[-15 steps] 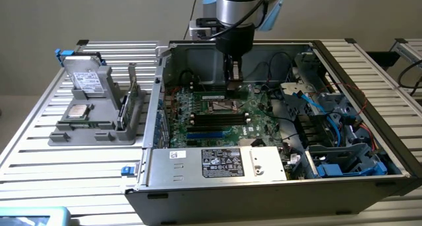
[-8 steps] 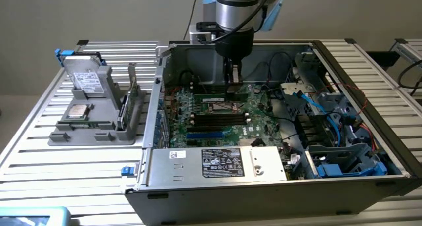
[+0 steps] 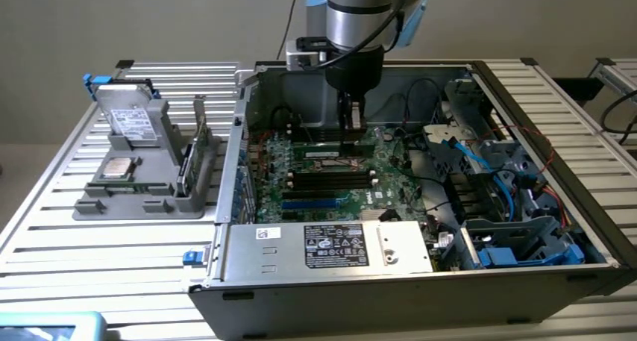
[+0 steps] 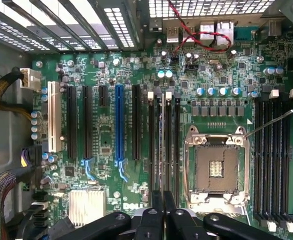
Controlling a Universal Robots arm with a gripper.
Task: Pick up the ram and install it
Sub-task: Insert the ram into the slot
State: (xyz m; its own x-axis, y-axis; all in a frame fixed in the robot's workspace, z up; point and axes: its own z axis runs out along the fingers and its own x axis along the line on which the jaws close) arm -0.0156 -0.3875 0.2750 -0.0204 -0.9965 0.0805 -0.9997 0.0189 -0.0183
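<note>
The ram (image 4: 162,145) shows edge-on in the wrist view as a thin pale line running along the black memory slots (image 4: 152,145) beside the CPU socket (image 4: 216,167). My gripper (image 4: 162,200) is shut on it, its black fingers (image 4: 149,220) pinching the stick from both sides. In the exterior view my gripper (image 3: 350,128) reaches straight down into the open computer case, and the ram (image 3: 318,134) is held as a narrow green strip above the motherboard, in front of the far slots. The stick is not seated yet.
The case walls (image 3: 239,154) surround the board. Blue cables and drive cages (image 3: 497,199) crowd the exterior view's right. A power supply (image 3: 329,245) sits at the front. On the table to the left, a grey holder (image 3: 139,184) carries a silver drive (image 3: 130,121) and a thin green stick (image 3: 199,143).
</note>
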